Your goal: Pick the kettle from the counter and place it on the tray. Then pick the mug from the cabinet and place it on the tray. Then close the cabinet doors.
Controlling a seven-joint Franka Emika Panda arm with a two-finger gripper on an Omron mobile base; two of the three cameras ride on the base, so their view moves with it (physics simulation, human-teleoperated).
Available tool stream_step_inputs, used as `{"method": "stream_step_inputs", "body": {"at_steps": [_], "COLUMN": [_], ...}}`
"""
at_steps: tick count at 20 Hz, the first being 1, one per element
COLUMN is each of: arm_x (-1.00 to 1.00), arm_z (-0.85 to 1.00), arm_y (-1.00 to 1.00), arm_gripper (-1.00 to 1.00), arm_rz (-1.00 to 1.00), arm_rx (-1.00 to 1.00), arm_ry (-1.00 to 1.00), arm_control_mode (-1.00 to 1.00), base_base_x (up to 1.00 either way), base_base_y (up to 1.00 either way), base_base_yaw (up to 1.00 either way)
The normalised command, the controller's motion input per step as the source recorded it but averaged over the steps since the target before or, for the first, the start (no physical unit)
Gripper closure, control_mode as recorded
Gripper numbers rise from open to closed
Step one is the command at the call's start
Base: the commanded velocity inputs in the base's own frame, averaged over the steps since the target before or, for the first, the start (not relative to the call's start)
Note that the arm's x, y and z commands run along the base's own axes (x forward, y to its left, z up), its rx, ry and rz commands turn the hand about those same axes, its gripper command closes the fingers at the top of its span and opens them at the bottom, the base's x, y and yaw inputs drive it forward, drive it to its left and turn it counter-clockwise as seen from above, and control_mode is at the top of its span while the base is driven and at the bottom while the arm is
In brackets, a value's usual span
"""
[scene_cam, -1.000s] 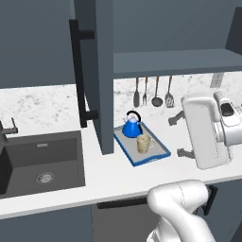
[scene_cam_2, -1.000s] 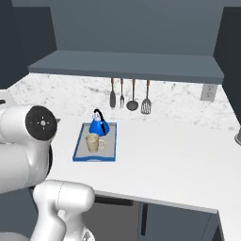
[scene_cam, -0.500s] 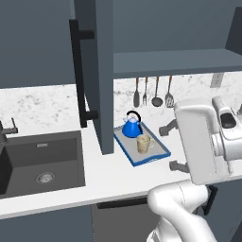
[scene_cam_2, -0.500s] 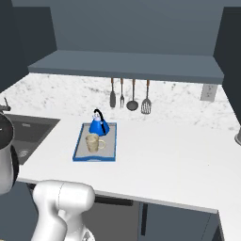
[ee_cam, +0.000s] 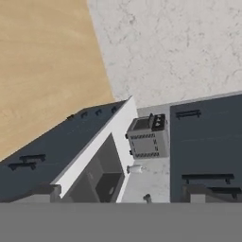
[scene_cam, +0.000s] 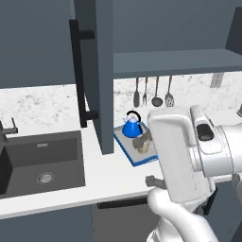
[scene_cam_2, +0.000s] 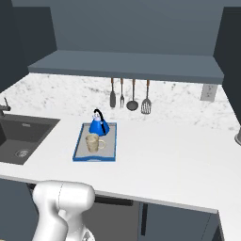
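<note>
Your kettle (scene_cam_2: 99, 125) and mug (scene_cam_2: 93, 142) sit on the tray (scene_cam_2: 79, 149) right of the sink (scene_cam_2: 23, 136), the cabinet door (scene_cam: 94, 71) hangs open, and the gripper's jaws stand apart.

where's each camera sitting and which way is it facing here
Left base view: behind the arm on its left, facing the counter, sink and open cabinet door; the white arm bulks at lower right.
Right base view: behind on the right, looking down at the tray; the arm's base shows at lower left.
Hand view: faces a toaster across the kitchen.
Both base views share kettle and mug.
</note>
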Motion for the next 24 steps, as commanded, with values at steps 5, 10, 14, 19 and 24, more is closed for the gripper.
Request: {"method": "stream_step_inputs", "body": {"at_steps": [5, 10, 14, 19, 24], "arm_x": [0.13, 0.28, 0.10, 0.01, 0.28], "arm_z": [0.00, -0.02, 0.00, 0.13, 0.14], "arm_y": [0.73, 0.57, 0.23, 0.22, 0.16], "arm_gripper": [-1.00, -1.00, -1.00, -1.00, -1.00], "arm_rz": [-0.07, -0.25, -0.35, -0.23, -0.09], "arm_rx": [0.00, 0.00, 0.00, 0.00, -0.06], "arm_ry": [0.00, 0.08, 0.10, 0.02, 0.03], "arm_control_mode": [-1.00, -1.00, -1.00, -1.00, -1.00], "base_base_x": [0.00, 0.00, 0.00, 0.00, 0.00], "base_base_y": [0.00, 0.00, 0.00, 0.00, 0.00], "base_base_yaw": [0.00, 0.00, 0.00, 0.00, 0.00]}}
